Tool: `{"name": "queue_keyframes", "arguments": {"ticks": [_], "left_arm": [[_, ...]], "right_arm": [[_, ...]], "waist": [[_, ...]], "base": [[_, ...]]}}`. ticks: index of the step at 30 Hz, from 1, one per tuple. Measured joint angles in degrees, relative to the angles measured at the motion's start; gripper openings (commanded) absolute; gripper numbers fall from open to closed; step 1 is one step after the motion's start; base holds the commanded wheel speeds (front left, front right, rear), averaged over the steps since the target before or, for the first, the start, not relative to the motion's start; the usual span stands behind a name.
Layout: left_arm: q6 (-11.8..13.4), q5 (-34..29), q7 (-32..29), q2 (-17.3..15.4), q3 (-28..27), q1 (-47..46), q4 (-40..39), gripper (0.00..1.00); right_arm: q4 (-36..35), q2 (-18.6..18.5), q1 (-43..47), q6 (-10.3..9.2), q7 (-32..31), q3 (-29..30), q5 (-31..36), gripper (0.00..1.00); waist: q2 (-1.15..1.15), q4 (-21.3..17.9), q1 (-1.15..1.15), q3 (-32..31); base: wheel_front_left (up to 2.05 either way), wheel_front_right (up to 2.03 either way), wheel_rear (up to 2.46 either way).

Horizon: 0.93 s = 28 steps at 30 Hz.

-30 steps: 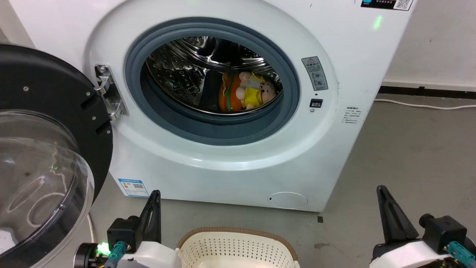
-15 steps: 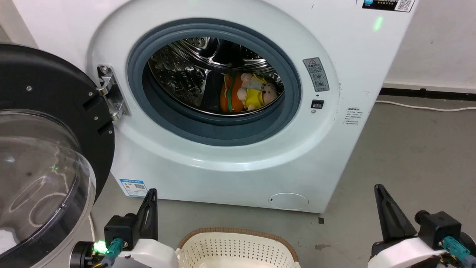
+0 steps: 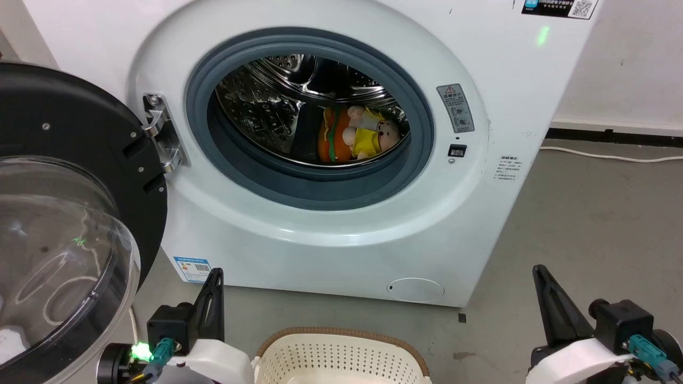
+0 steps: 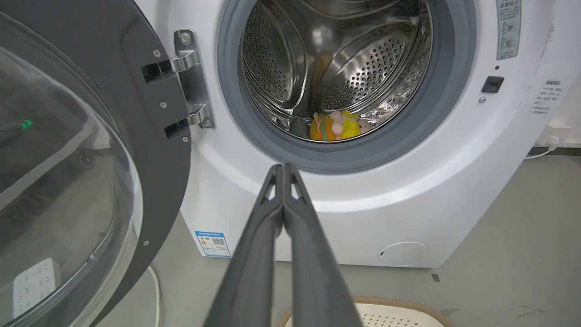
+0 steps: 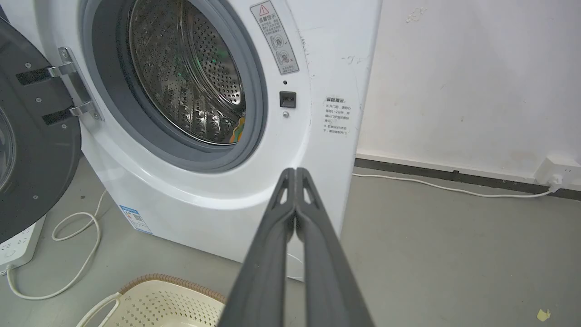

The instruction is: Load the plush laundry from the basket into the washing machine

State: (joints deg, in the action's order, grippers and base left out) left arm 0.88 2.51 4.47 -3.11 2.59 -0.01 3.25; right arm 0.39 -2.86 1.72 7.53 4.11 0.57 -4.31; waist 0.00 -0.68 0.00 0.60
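**A:** How far along?

**B:** Nearly done, I'd judge. The doll (image 3: 373, 133) and the orange plush (image 3: 330, 141) lie touching, low in the drum (image 3: 256, 106) of the washer (image 3: 331, 250).

**A:** Anything left in the basket (image 3: 331, 357)?

**B:** Hard to say. Most of its floor is cut off at the bottom edge, though the part showing looks bare. The door (image 3: 64, 122) hangs open, not yet shut.

**A:** The grippers?

**B:** The left gripper (image 4: 283, 172) and right gripper (image 5: 296, 175) each have fingers pressed together, holding nothing, low on either side of the basket.

**A:** Do the views differ?

**B:** The left wrist view looks straight into the drum at both toys. The right wrist view, from the side, gets a sliver of orange, plus a cable (image 5: 435, 186) running to a wall socket (image 5: 556, 170).
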Motion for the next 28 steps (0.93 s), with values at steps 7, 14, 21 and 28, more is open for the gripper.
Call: {"name": "queue_keyframes", "arguments": {"ticks": [7,14,21,28], "left_arm": [[-0.04,-0.41,-1.01,0.03,-0.51,0.0,-0.54,0.0],[-0.07,-0.9,-1.91,0.05,-1.03,0.0,-1.21,0.0],[-0.21,-1.09,-2.56,0.08,-1.45,0.0,-1.74,0.0],[-0.55,-1.62,-3.47,0.1,-1.78,0.0,-2.27,0.0]], "right_arm": [[-0.03,0.0,-0.2,0.0,-0.73,-0.1,0.85,0.0],[-0.07,0.0,-0.22,0.0,-1.51,-0.22,1.56,0.0],[-0.09,0.0,-0.47,0.01,-2.22,-0.33,2.38,0.0],[-0.12,0.0,-0.93,0.0,-3.11,-0.42,3.31,0.0]], "waist": [[0.0,0.14,0.0,-0.12],[0.0,0.27,0.0,-0.24],[0.0,0.41,0.0,-0.36],[0.0,0.54,0.0,-0.48]], "base": [[0.0,0.0,0.0],[0.0,0.0,0.0],[0.0,0.0,0.0],[0.0,0.0,0.0]]}}
